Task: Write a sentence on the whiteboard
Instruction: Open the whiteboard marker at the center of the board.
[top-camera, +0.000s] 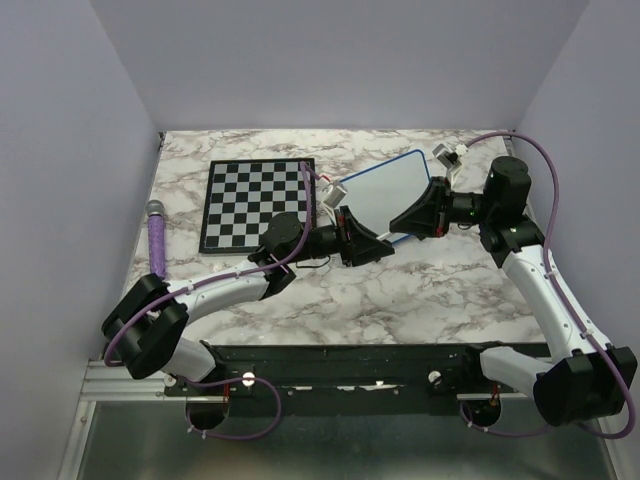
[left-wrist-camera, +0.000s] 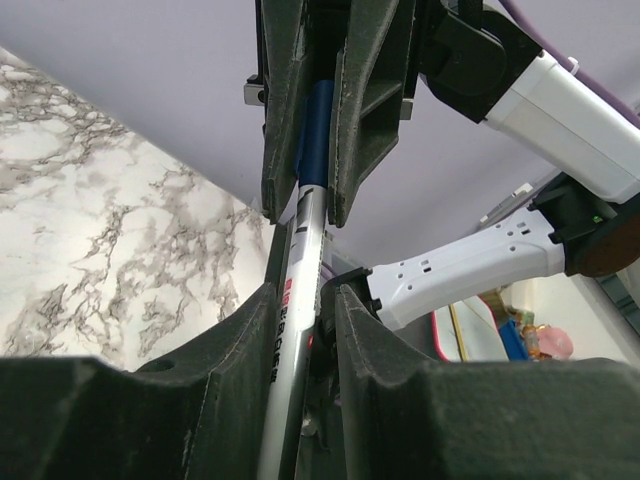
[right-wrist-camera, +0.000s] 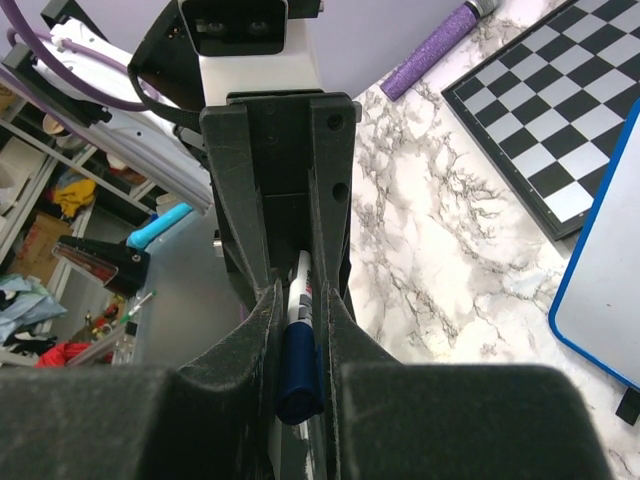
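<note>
By the whiteboard's (top-camera: 385, 190) near edge, the right fingers (right-wrist-camera: 235, 380) clamp the marker's (right-wrist-camera: 303, 285) blue cap (right-wrist-camera: 298, 375). The left fingers (left-wrist-camera: 230, 350) stand narrow around its barrel (left-wrist-camera: 298, 270); contact cannot be told.

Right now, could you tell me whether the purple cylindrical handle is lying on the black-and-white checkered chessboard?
No, the purple handle lies on the marble table, left of the chessboard and apart from it.

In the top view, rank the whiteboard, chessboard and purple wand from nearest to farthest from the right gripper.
From the right gripper:
1. whiteboard, right at the gripper, which overlaps its near edge in this view.
2. chessboard, off to the left of the whiteboard.
3. purple wand, farthest left, beyond the chessboard.
</note>
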